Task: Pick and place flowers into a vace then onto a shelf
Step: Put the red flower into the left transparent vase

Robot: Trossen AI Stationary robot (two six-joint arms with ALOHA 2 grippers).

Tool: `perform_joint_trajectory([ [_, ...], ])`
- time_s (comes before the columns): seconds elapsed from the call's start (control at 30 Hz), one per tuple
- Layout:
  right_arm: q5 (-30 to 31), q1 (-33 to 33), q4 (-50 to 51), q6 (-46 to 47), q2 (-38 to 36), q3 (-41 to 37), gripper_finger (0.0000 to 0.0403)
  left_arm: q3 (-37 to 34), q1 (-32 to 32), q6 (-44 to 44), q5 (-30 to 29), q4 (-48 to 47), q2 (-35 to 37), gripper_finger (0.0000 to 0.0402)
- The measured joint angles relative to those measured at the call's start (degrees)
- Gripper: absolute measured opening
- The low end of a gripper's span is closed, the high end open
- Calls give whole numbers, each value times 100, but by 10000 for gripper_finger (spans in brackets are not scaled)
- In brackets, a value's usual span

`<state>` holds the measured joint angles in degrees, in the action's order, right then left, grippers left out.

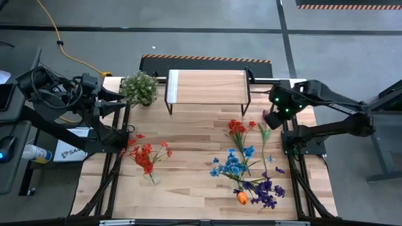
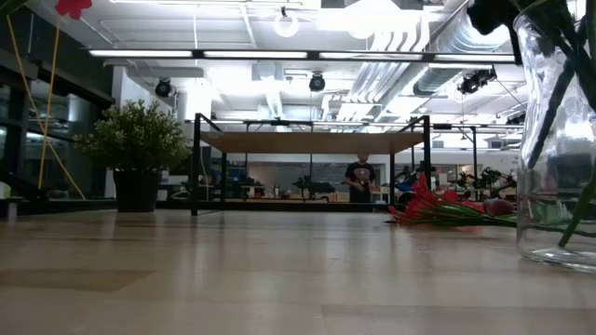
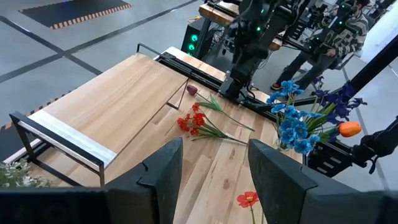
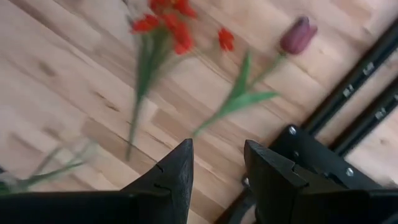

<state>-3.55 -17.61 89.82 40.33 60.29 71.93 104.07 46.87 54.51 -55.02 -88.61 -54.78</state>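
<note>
Low view: wooden table (image 2: 279, 279) with flowers

Shelf (image 1: 207, 86) behind flowers (image 1: 248, 166); potted plant (image 1: 139, 88) left.

The high view looks straight down on the whole table (image 1: 201, 135). The low view sits at tabletop level, facing the shelf (image 2: 312, 141). Left wrist view looks forward, right looks down; both share, seemingly, the red flowers (image 3: 194, 121).
</note>
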Motion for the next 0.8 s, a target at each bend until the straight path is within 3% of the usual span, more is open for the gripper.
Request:
perform_joint_trajectory([
  [0.3, 36, 0, -474, 454, -2, -910, 134, 0, 0, 14, -4, 2, 0, 216],
  [0.8, 12, 0, -1225, 762, -2, -1760, 134, 0, 0, -1, -4, -1, 0, 216],
])
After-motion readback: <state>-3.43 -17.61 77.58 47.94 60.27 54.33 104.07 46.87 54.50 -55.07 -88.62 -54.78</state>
